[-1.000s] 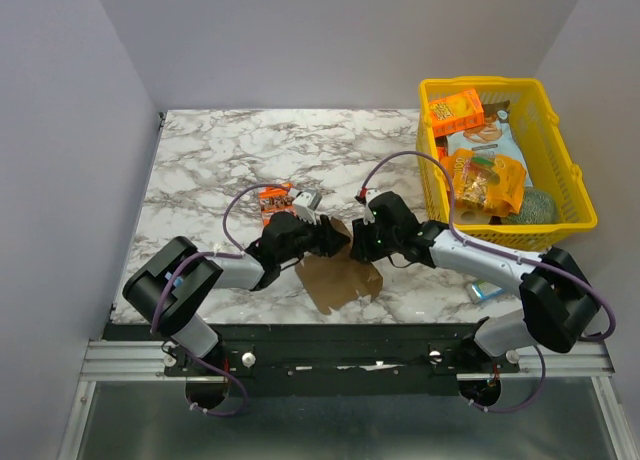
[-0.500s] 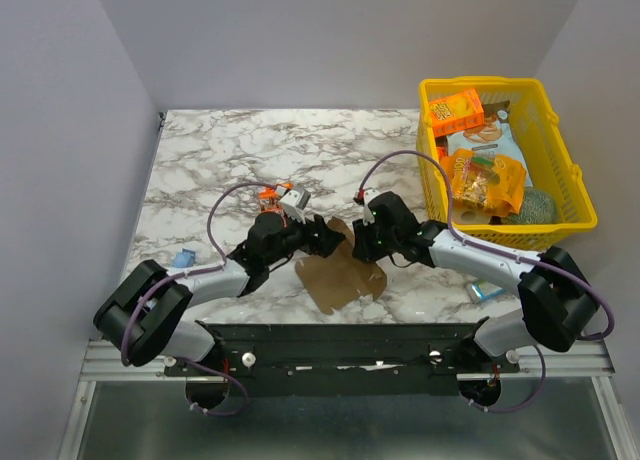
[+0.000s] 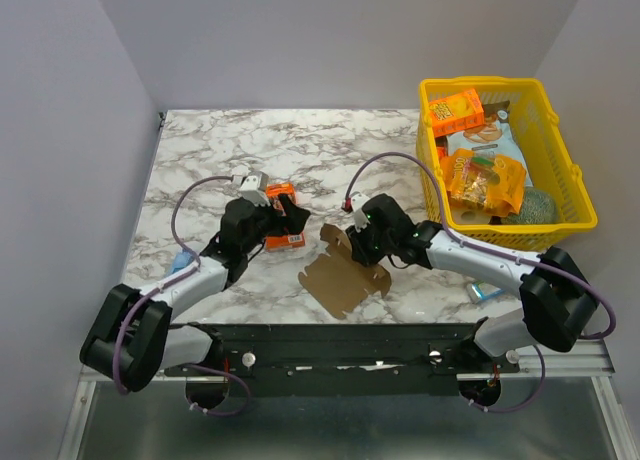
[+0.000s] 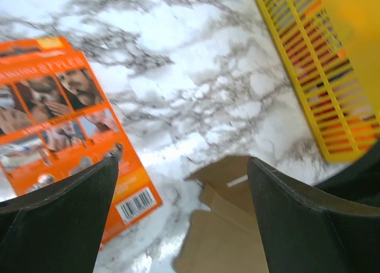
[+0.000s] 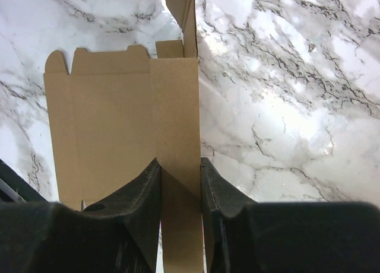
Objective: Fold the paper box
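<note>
light: bright, even, overhead | glare: sheen on marble table (image 5: 285, 107) | shadows: faint | blur: left wrist view soft

The orange box (image 4: 65, 136) carries a faint heading that seems to end in "STYLES"; the rest of it is too blurred to read. A barcode (image 4: 135, 205) sits on a white patch at its corner, digits illegible. The print on the snack box (image 3: 455, 111) in the basket (image 3: 520, 238) is too small to read.

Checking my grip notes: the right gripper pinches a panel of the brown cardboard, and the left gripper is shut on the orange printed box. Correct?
Not quite. The left gripper is open and empty; the left wrist view shows its fingers wide apart, the orange printed box lying flat below. The right gripper does pinch the brown cardboard.
</note>
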`<state>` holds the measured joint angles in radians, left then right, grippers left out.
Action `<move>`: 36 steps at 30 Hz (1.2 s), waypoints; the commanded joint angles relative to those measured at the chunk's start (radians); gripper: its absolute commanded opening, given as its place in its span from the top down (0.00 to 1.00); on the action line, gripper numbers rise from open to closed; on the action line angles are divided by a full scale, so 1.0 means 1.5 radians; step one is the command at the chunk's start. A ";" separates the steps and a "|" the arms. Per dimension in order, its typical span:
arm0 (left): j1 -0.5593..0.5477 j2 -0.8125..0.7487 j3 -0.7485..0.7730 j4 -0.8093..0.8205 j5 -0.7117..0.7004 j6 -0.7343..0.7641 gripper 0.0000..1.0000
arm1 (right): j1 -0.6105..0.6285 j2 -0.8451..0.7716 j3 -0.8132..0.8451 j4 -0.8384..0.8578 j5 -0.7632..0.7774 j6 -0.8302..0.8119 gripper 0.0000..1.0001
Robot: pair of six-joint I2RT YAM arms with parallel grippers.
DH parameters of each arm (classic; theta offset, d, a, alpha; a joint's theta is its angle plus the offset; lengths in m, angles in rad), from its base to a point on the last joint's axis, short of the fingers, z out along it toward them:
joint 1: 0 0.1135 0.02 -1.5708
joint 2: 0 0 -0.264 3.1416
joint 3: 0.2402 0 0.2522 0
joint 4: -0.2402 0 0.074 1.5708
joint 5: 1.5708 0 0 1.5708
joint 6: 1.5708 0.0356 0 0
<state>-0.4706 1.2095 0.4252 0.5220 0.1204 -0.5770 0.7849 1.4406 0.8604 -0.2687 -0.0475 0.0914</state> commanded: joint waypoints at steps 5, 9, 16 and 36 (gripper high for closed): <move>0.029 0.201 0.168 -0.079 0.079 0.087 0.06 | 0.011 -0.010 0.007 -0.028 -0.004 -0.041 0.65; 0.024 0.298 0.216 -0.046 0.175 0.124 0.11 | 0.013 -0.015 0.005 -0.024 -0.002 -0.041 0.65; 0.001 0.376 0.254 -0.041 0.295 0.213 0.12 | 0.015 -0.021 0.000 -0.023 0.003 -0.042 0.65; -0.043 0.338 0.133 0.078 0.355 0.143 0.16 | 0.026 0.018 0.021 -0.019 0.118 0.001 0.65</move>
<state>-0.4870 1.7405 0.6693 0.5980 0.5735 -0.3065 0.8135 1.4391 0.8612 -0.3374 0.0235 0.0669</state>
